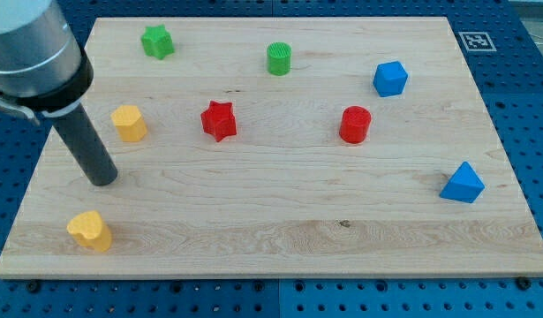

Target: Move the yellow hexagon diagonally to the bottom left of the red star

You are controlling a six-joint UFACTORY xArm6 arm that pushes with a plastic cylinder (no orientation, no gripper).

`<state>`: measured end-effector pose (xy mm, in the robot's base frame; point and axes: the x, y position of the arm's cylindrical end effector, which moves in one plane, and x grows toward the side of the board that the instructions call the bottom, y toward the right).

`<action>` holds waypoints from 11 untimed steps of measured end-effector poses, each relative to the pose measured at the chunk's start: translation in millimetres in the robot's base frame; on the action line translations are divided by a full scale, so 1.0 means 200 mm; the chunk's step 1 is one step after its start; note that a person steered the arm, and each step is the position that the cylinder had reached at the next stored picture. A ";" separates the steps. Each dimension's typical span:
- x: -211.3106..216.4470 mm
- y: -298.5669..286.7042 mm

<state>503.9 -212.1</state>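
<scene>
The yellow hexagon (129, 123) stands on the wooden board at the view's left, level with the red star (219, 120), which lies about a hundred pixels to its right. My tip (102, 179) rests on the board below and slightly left of the yellow hexagon, a short gap apart from it. The dark rod rises up and to the left into the grey arm.
A yellow heart-like block (89, 230) lies near the bottom left corner. A green star (156, 41) and green cylinder (279, 58) sit near the top. A red cylinder (355, 124), blue cube (390, 79) and blue triangular block (463, 184) are at the right.
</scene>
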 end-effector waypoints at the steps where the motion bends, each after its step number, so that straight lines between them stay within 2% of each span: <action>1: -0.09 -0.04; 6: -0.53 -0.07; 8: -0.54 0.14; 11: -0.40 0.21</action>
